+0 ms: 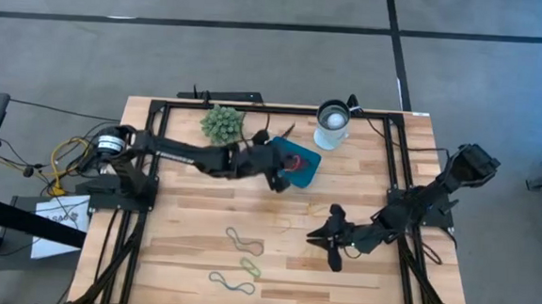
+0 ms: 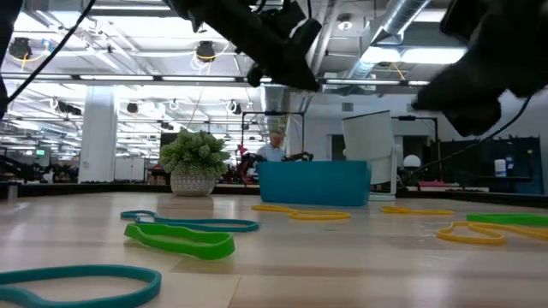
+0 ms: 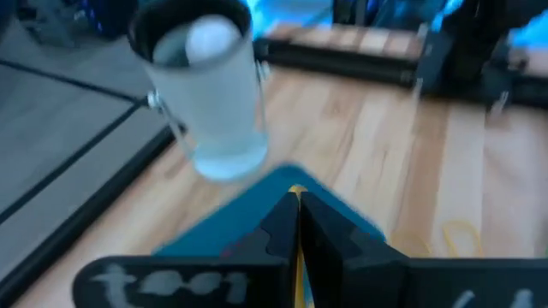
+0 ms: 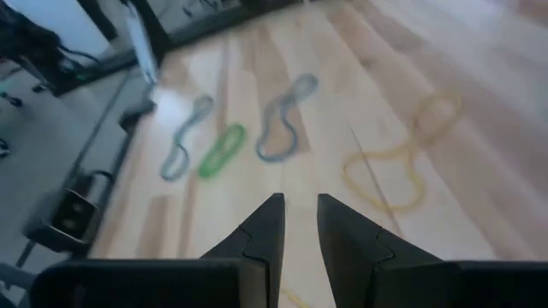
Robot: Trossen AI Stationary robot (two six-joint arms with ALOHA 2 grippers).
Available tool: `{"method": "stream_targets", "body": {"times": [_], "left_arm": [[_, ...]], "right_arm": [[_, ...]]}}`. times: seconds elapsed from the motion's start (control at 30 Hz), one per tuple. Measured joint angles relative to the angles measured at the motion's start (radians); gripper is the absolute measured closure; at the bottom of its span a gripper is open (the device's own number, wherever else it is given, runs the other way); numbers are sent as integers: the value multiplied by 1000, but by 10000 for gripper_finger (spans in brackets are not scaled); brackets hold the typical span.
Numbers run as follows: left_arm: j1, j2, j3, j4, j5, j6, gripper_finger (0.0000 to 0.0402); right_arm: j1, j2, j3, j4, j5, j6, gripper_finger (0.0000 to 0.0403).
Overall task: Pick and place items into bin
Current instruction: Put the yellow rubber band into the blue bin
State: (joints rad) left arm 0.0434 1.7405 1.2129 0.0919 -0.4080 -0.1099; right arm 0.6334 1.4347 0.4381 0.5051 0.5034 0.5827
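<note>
The teal bin [image 1: 312,160] stands at the table's far middle, with red items showing in it. My left gripper [image 1: 284,174] hangs above the bin's near-left part [image 3: 257,218], shut on a thin yellow rubber band [image 3: 296,193]; in the low view it [image 2: 287,67] is well above the bin [image 2: 312,182]. My right gripper [image 1: 327,240] hovers open over the right half of the table, nothing between its fingers [image 4: 298,210]. Loose bands lie flat on the wood: a yellow one [image 4: 390,171], two grey-blue ones [image 4: 287,120] and a green one [image 4: 221,150]. My left gripper pinches the yellow band between its two shut fingers; only a sliver shows at the fingertips [image 3: 296,195] and along the seam between them. The fingers slant down from the table's left. The fingers hide the rest of the band, which is clear of the table.
A white cup [image 1: 332,124] with a dark rim stands just beyond the bin, and a spiky green plant [image 1: 221,123] to its left. A black frame [image 1: 389,150] runs around the tabletop. More bands lie near the front edge [image 1: 244,241] [image 1: 229,281].
</note>
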Motion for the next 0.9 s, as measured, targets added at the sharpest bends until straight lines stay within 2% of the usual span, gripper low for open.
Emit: {"method": "stream_targets", "body": {"times": [0.13,0.2,0.4,0.6,0.9], "left_arm": [[55,0,1,109,153,27,401],[68,5,2,137,192,25,401],[84,69,-4,128,184,17,401],[84,177,-3,222,145,16,401],[90,206,4,268,141,60,392]], "right_arm": [[0,89,0,2,0,103,337],[0,126,0,17,0,159,337],[-1,176,-1,48,0,177,337],[-2,164,0,52,0,171,337],[-3,154,0,45,-3,124,337]]}}
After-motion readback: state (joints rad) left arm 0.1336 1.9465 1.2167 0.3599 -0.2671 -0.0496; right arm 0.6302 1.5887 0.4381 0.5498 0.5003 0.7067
